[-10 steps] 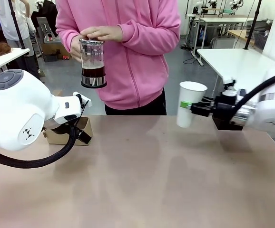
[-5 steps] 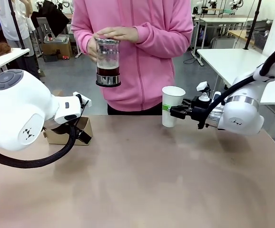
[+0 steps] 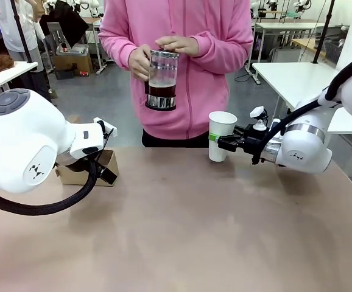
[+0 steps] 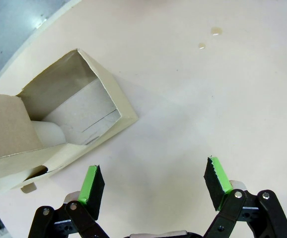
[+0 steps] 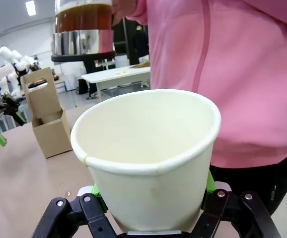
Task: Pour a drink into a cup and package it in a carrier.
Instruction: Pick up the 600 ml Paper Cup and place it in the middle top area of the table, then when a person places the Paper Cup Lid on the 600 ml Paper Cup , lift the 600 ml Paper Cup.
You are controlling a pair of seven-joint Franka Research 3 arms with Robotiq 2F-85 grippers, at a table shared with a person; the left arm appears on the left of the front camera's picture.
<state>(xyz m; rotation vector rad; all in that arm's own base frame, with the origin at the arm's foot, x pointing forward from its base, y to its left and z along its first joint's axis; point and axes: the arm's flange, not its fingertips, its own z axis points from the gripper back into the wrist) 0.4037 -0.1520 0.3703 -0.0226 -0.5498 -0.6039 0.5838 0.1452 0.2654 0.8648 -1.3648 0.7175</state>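
Pinching the cup (image 3: 222, 135), right end effector (image 3: 218, 139) hangs near the person's drink jug (image 3: 162, 79); left end effector (image 4: 156, 181) spread beside carrier (image 4: 74, 116).

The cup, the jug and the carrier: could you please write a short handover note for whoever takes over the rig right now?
Right gripper: shut on the cup, which is upright and empty, near the far edge of the table.
Left gripper: open, holding nothing, over the table beside the carrier.
The person's hands hold the jug with the drink upright, above and left of the cup.
Done: cup gripped. Left: pouring, then the cup into the carrier.
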